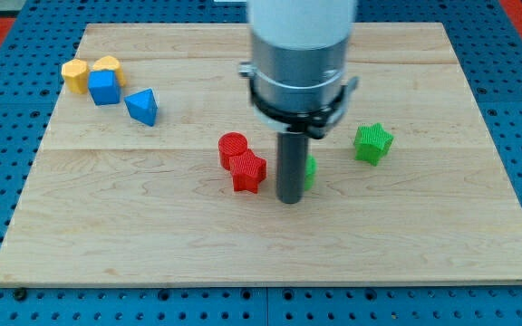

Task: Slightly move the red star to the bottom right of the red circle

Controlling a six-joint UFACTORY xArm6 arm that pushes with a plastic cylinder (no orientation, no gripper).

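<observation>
The red star (249, 171) is seen touching the red circle (233, 148) at its five o'clock. My tip (289, 200), a bare rod with nothing to open or clamp, is placed at the star's three o'clock, apart from it, hiding a green block (310, 171).

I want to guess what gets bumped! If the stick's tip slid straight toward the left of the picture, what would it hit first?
Most likely the red star. My tip sits just to its right, with the red circle behind the star, up and left. Depth is hard to judge, so it might only clip the star's lower edge.
</observation>
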